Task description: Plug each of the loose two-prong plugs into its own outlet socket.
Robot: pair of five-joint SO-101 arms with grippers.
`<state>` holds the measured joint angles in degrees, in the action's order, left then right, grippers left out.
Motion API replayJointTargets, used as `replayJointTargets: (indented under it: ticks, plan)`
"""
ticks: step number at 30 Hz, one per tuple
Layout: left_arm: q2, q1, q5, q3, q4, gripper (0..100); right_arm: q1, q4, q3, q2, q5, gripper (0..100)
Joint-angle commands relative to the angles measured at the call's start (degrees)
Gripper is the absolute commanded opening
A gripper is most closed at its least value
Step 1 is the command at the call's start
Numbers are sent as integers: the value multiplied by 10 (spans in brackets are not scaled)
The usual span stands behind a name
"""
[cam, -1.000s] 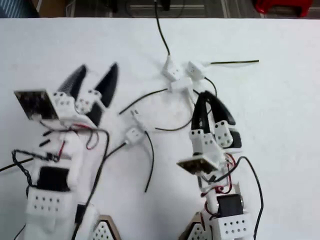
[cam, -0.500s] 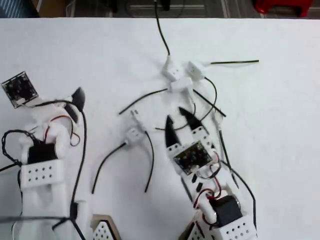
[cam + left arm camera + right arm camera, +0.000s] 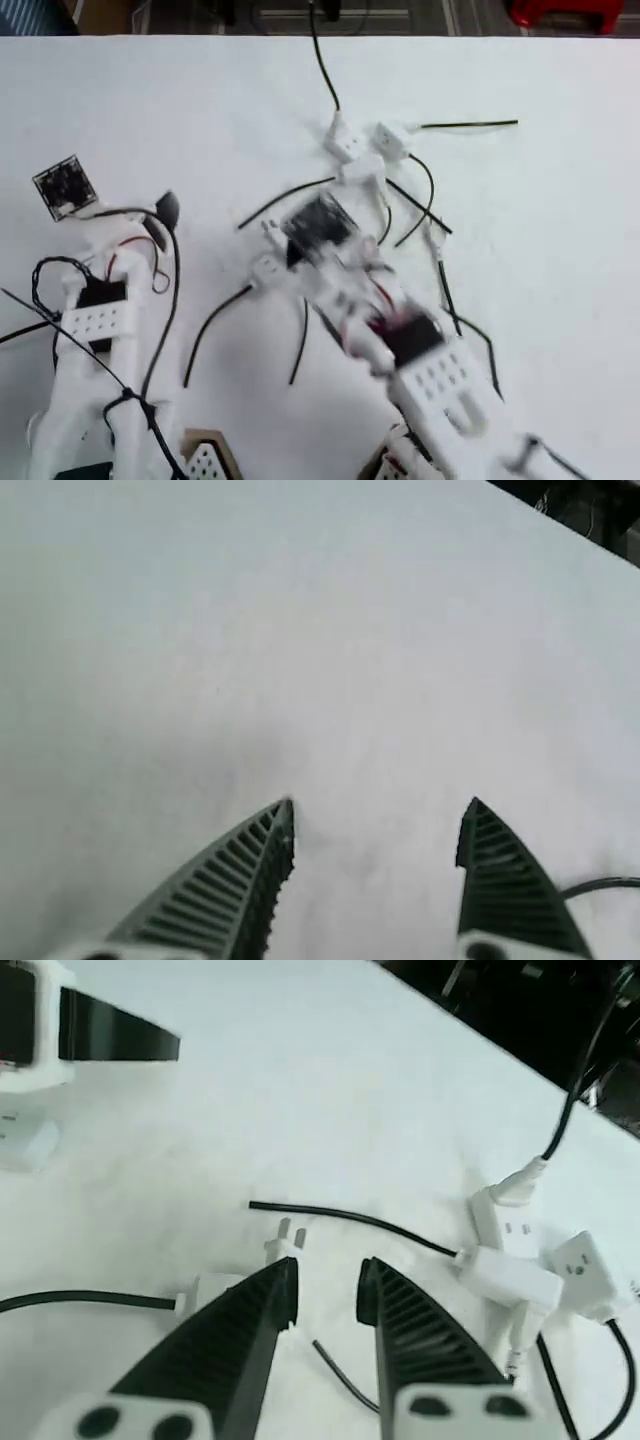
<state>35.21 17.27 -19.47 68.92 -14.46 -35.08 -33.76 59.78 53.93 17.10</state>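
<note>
a white table [image 3: 120, 90]; beyond its far edge, a red object [image 3: 560, 12] and a blue-striped one [image 3: 30, 15].

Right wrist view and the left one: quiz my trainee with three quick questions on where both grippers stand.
1. True or false: the right gripper is shut on the loose plug.
2. Under the left gripper lies: A) bare table, B) a socket, C) a plug.
3. Which gripper is nearer the outlet sockets?
Key: 1 false, its jaws stand open beside the plug; 2 A; 3 the right.
</note>
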Motion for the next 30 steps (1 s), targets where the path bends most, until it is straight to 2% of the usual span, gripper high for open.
replayJointTargets:
  ticks: [1,7,11,16,30]
  plan:
    - [-3,1,-4,4,49,267,-40,-50,-149,-200,-5,106]
    - [-6,1,-1,4,53,267,-67,-45,-237,-382,-6,121]
    - [-6,0,-1,4,53,267,-45,-44,-294,-480,-5,190]
    - [-6,-9,0,4,53,267,4,-44,-361,-571,-4,172]
    - [-6,-15,1,4,53,267,11,-44,-382,-624,0,172]
